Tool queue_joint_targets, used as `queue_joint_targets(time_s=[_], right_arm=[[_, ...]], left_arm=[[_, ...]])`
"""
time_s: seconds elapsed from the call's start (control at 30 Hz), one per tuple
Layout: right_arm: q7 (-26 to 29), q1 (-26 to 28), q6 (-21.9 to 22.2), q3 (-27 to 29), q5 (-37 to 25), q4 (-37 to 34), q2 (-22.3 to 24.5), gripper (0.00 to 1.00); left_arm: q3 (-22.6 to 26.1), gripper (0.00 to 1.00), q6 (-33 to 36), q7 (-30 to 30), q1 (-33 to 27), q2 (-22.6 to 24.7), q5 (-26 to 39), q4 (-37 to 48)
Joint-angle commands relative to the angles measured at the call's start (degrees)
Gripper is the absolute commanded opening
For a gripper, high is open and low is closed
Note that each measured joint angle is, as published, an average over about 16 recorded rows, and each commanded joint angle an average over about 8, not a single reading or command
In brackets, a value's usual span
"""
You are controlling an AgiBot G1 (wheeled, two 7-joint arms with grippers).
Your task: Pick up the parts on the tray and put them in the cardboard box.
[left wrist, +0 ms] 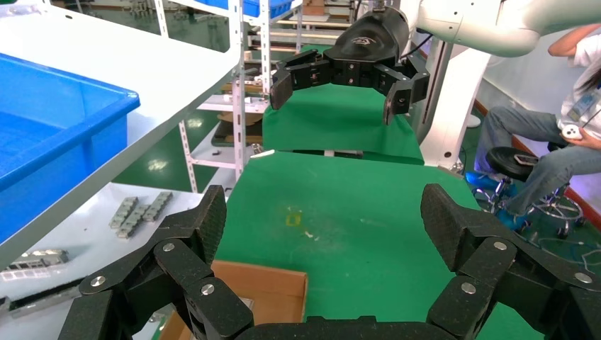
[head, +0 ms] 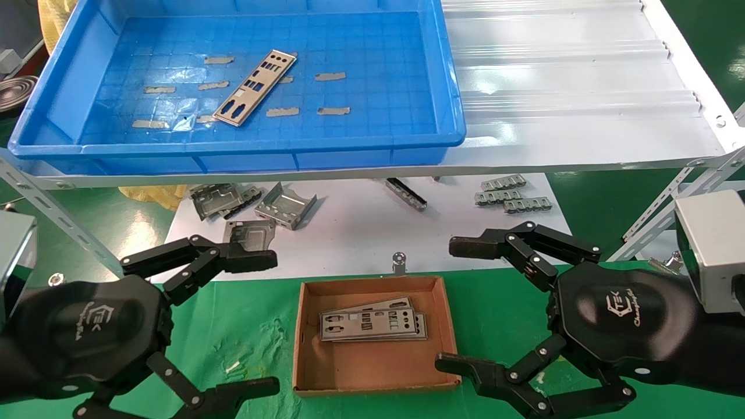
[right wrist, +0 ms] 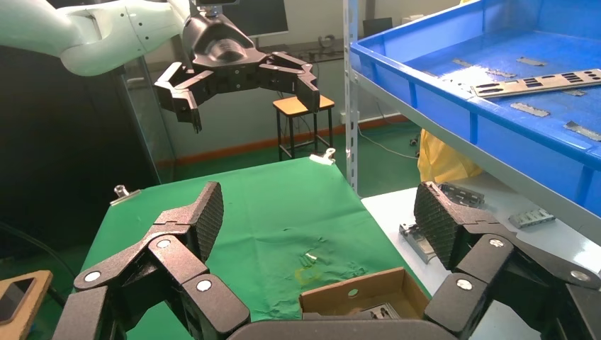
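One silver punched plate [head: 255, 87] lies slanted on the floor of the blue tray [head: 378, 156] on the upper shelf; it also shows in the right wrist view [right wrist: 538, 83]. The cardboard box [head: 302, 349] sits on the green cloth between my arms and holds a stack of silver plates [head: 372, 325]. My left gripper [head: 265, 323] is open and empty, left of the box. My right gripper [head: 454, 305] is open and empty, right of the box. In the left wrist view the box corner [left wrist: 269, 287] shows below the left gripper [left wrist: 326, 227]; the right gripper [right wrist: 319, 216] shows far beyond the box [right wrist: 368, 290].
Bent grey metal brackets [head: 256, 206] and small grey parts [head: 512, 195] lie on the white lower surface [head: 361, 238]. A white corrugated panel [head: 570, 87] lies right of the tray. Slotted shelf struts [head: 46, 209] run at both sides. A seated person [left wrist: 567, 142] is beyond the table.
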Motion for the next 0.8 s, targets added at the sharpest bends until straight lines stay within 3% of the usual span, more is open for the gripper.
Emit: queue_joint_targets(time_s=[0.03, 0.2, 0.23, 0.47, 0.5, 0.8], right_arm=[[0.00, 0.00, 0.00, 0.00, 0.00, 0.00, 0.00, 1.00], [0.00, 0.00, 0.00, 0.00, 0.00, 0.00, 0.00, 1.00], [0.00, 0.00, 0.00, 0.00, 0.00, 0.00, 0.00, 0.95], [0.00, 0.00, 0.00, 0.00, 0.00, 0.00, 0.00, 0.08], [0.00, 0.00, 0.00, 0.00, 0.00, 0.00, 0.00, 0.00], [0.00, 0.00, 0.00, 0.00, 0.00, 0.00, 0.00, 0.00]], left_arm=[[0.00, 1.00, 0.00, 0.00, 0.00, 0.00, 0.00, 0.00], [0.00, 1.00, 0.00, 0.00, 0.00, 0.00, 0.00, 0.00], [0.00, 1.00, 0.00, 0.00, 0.00, 0.00, 0.00, 0.00], [0.00, 1.00, 0.00, 0.00, 0.00, 0.00, 0.00, 0.00], [0.00, 1.00, 0.00, 0.00, 0.00, 0.00, 0.00, 0.00], [0.00, 1.00, 0.00, 0.00, 0.00, 0.00, 0.00, 0.00]])
